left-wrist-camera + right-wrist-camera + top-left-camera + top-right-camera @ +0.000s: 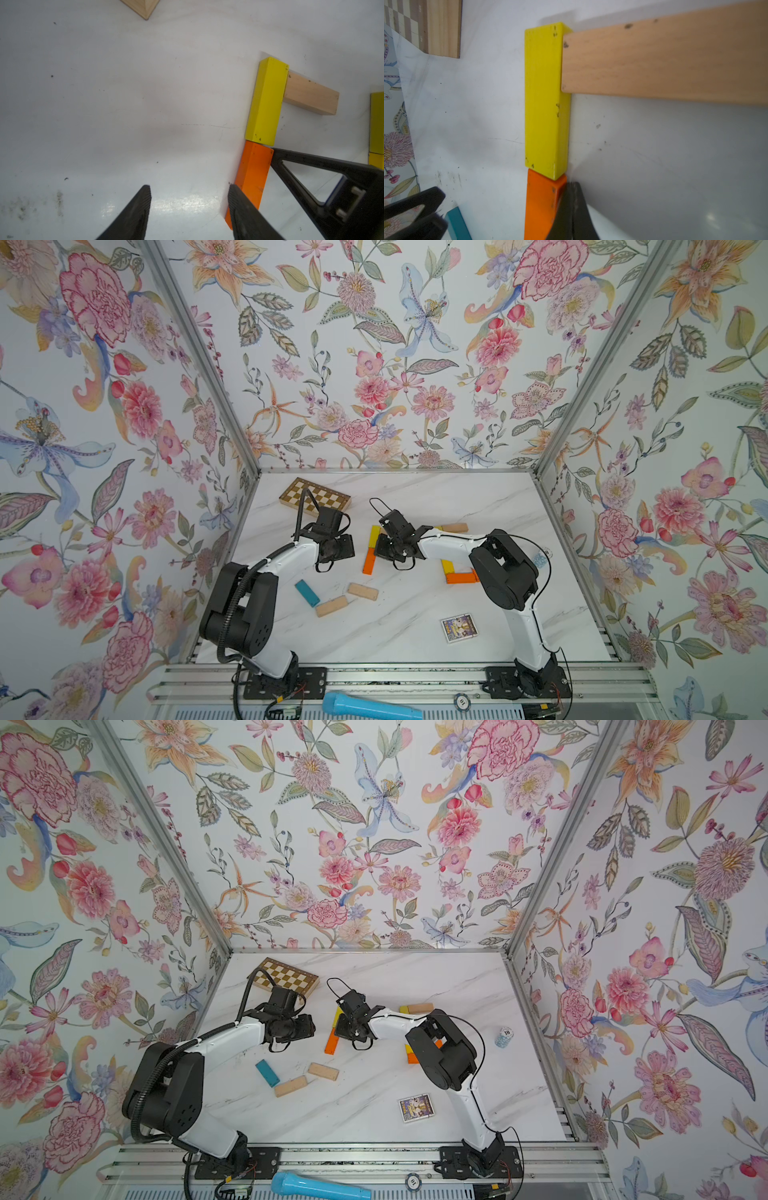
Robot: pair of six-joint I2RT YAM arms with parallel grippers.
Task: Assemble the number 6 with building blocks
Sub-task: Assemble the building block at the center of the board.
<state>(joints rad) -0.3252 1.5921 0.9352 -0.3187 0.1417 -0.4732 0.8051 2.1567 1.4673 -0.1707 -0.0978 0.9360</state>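
In a top view, the yellow plank [374, 534] and orange plank [368, 562] lay end to end mid-frame on the worktop [415, 635]. In the left wrist view, the left pincer [189, 192] gaped wide and empty at the lower edge, beside the orange plank. In the right wrist view, the right pincer [572, 187], pressed shut at bottom centre, touched that plank's side; a beige plank [664, 62] met the yellow one.

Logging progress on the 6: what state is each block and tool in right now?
Left tool: open, empty, beside the orange block.
Right tool: shut, empty, tip at the orange block's corner.
Yellow block: flat, end to end with orange block.
Beige block: flat, butting yellow block's side.
Teal block: loose, flat, unplaced.
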